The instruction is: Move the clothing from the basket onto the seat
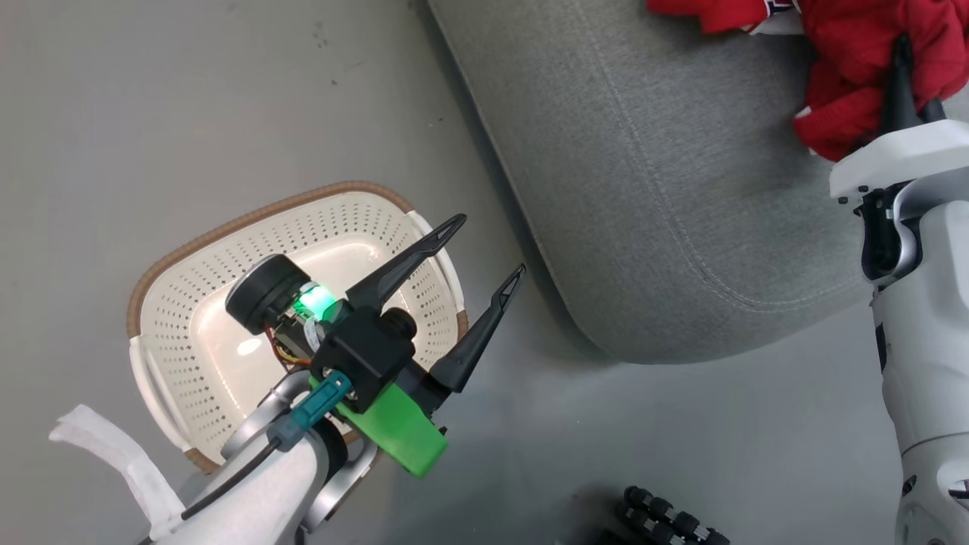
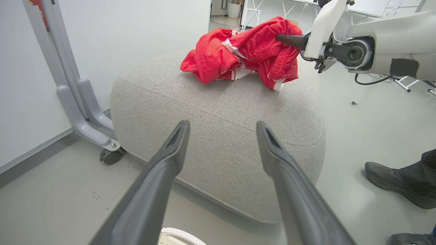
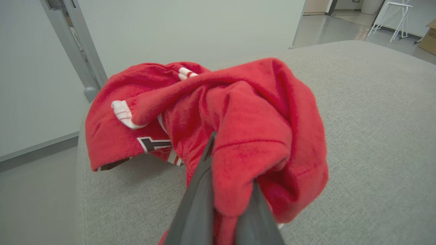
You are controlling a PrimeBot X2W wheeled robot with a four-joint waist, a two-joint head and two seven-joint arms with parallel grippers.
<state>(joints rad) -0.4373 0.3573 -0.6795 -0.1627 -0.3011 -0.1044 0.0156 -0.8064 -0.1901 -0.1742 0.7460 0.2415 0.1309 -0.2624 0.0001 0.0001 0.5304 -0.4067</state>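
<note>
Both pieces of red clothing (image 3: 259,112) lie bunched together on the grey seat (image 3: 368,119). One piece shows white trim and lettering (image 3: 153,143). My right gripper (image 3: 228,170) is shut on a fold of the plain red piece, which drapes over its fingers just above the cushion. The head view has that clothing (image 1: 855,45) at the top right of the seat (image 1: 643,189), with the right gripper (image 1: 901,53) in it. The cream basket (image 1: 189,318) stands on the floor at lower left, and no clothing shows in it. My left gripper (image 1: 492,242) hangs open over its right rim, holding nothing.
A grey wheeled stand (image 2: 85,115) stands by the wall left of the seat (image 2: 221,102). A person's dark shoe (image 2: 391,180) rests on the floor to the seat's right. A black ribbed part (image 1: 670,522) shows at the bottom of the head view.
</note>
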